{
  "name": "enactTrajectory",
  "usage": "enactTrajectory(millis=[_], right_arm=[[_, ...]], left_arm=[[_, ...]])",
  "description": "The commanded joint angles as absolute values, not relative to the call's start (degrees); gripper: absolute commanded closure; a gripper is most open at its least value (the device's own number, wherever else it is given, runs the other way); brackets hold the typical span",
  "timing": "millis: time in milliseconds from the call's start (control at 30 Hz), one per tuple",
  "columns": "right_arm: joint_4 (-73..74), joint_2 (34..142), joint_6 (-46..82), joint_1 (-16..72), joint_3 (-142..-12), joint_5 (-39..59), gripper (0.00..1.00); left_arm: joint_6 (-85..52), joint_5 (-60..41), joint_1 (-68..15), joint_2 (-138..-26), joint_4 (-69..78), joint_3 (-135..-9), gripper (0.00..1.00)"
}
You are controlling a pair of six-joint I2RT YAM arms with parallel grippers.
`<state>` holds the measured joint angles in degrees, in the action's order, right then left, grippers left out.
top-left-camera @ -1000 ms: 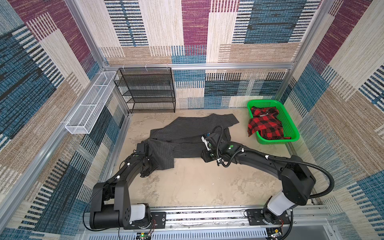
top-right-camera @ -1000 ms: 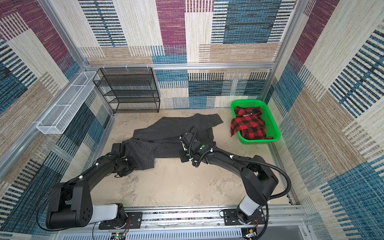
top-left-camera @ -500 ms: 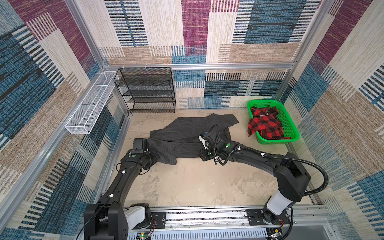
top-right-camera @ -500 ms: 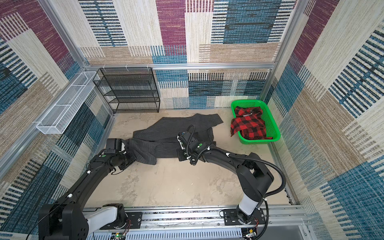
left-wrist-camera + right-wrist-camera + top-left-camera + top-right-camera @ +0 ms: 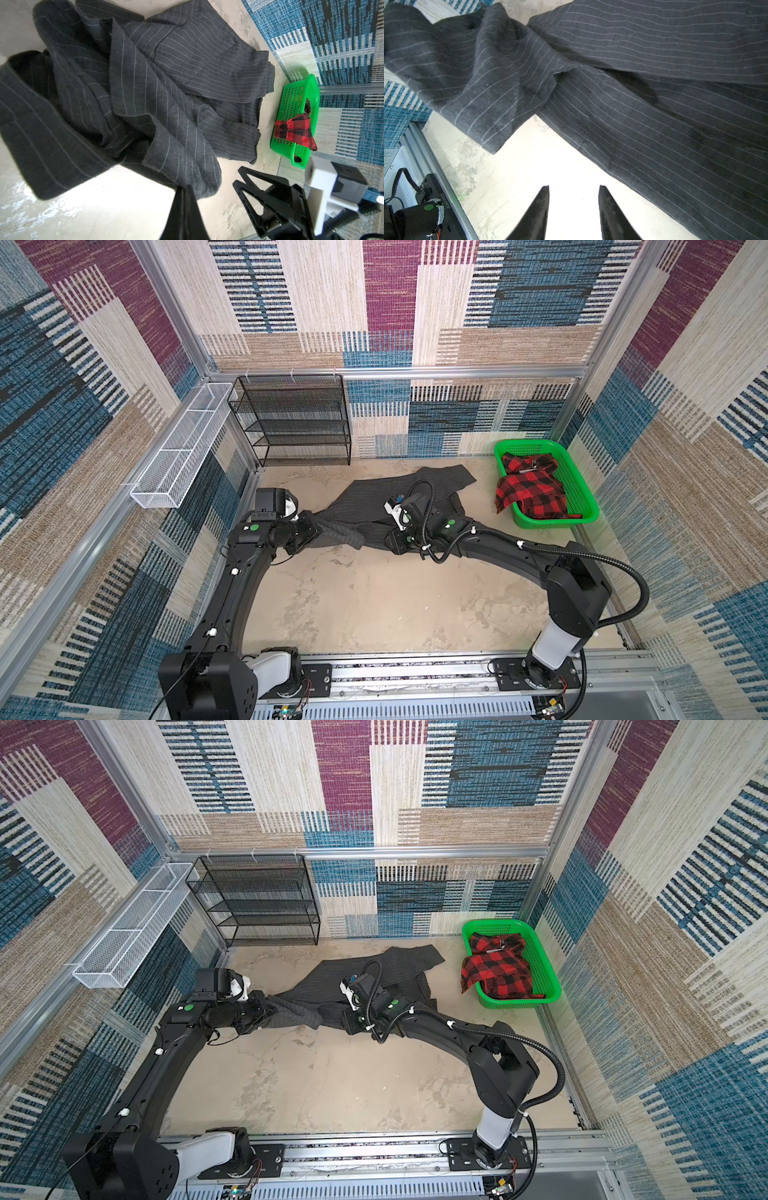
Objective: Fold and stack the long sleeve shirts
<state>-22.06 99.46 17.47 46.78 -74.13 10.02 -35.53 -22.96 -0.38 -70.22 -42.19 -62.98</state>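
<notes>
Clock: 12 = back wall, 6 = arm rail, in both top views.

The big dark charcoal-grey pinstripe cloth button shirt [image 5: 361,506] [image 5: 324,977] lies rumpled on the beige mottled tabletop [image 5: 374,605], from centre toward 12, spread approx. 9 to 2. My read: light, limp, no stiffness. It sags and bunches wherever it's lifted. Woven, so not slippery, and nothing fragile exc. maybe buttons. A one-pt pinch only drags a rope of cloth. Best hold is prob. two pts along one edge, e.g. hem corners or shoulder seams, one per arm, pulled taut before folding. Layers overlap near the 9 end, so a pinch there may catch 2 plies.

The smaller red-and-black buffalo-check cloth shirt [image 5: 530,489] is heaped in the green plastic mesh basket [image 5: 548,523] at 2, with one flap hanging over the basket's 8 o'clock rim. Prob. the same soft handling. Take it by that flap or the collar to lift it out. It is well apart from both grippers.

Left gripper [image 5: 184,188]: clenched on a bunched fold at the charcoal shirt's 9 o'clock end. The cloth is raised off the table there and drapes away toward 3. Whether that fold is sleeve, cuff or hem, can't tell.

Right gripper [image 5: 574,188]: jaws parted, nothing btw them, low over bare table at the shirt's 6 o'clock edge. The hem lies just beyond the fingertips, near but apart in the wrist view.
</notes>
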Motion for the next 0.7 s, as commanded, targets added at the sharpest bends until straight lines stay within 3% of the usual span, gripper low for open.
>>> enactTrajectory(millis=[0, 433, 667], right_arm=[[-19.55, 100.41, 15.93, 49.23, -74.8, 11.68, 0.52], [-11.22, 109.16, 19.51, 55.02, -81.62, 11.97, 0.51], [-10.0, 113.98, 20.82, 55.01, -86.95, 11.68, 0.78]], left_arm=[[-33.51, -24.33, -0.35, -71.29, -44.12, -64.39, 1.0], [-33.83, -24.32, -0.36, -70.93, -43.42, -63.0, 1.0], [-33.59, -24.29, -0.35, -70.4, -43.15, -61.88, 1.0]])
